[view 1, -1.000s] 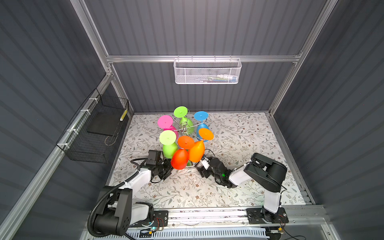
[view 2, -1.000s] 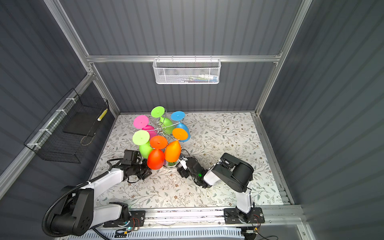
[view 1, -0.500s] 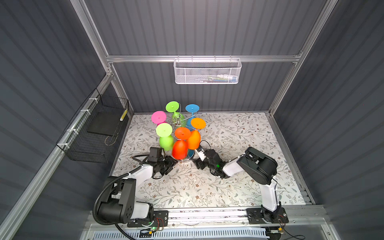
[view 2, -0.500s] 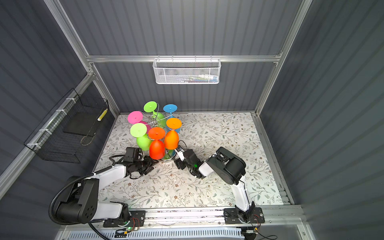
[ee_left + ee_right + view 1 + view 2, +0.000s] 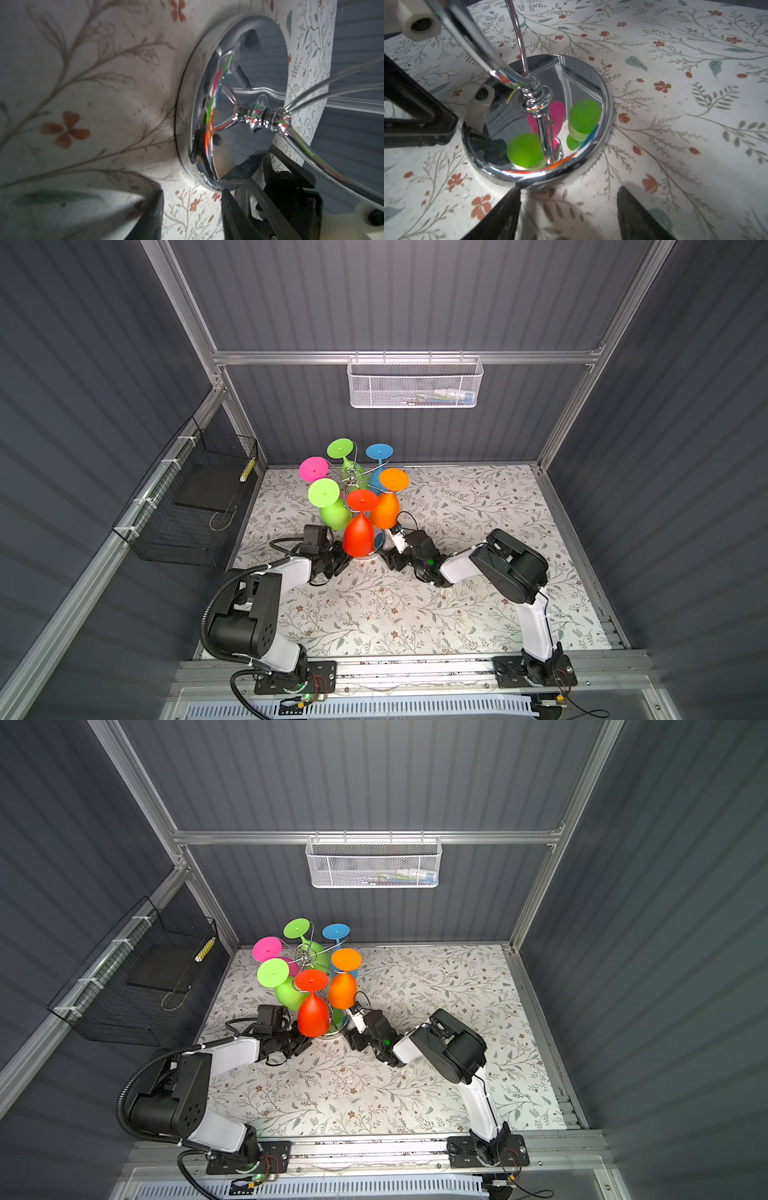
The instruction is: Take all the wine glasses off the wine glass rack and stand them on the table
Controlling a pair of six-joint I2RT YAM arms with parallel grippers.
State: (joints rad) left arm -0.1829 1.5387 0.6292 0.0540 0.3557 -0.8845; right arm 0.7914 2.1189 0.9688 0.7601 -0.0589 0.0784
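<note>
Chrome wire rack (image 5: 352,480), upright on round mirror base, six bright wine glasses (image 5: 358,536) hanging bowl-down, on floral mat (image 5: 465,506)

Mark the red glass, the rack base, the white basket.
red glass (image 5: 358,537): in a top view, bowl.
rack base (image 5: 579,83): right wrist view, mirrored top.
white basket (image 5: 411,391): in a top view, front wall.

Tool (image 5: 569,189) gapes just beside wine glass rack (image 5: 577,70).
</note>
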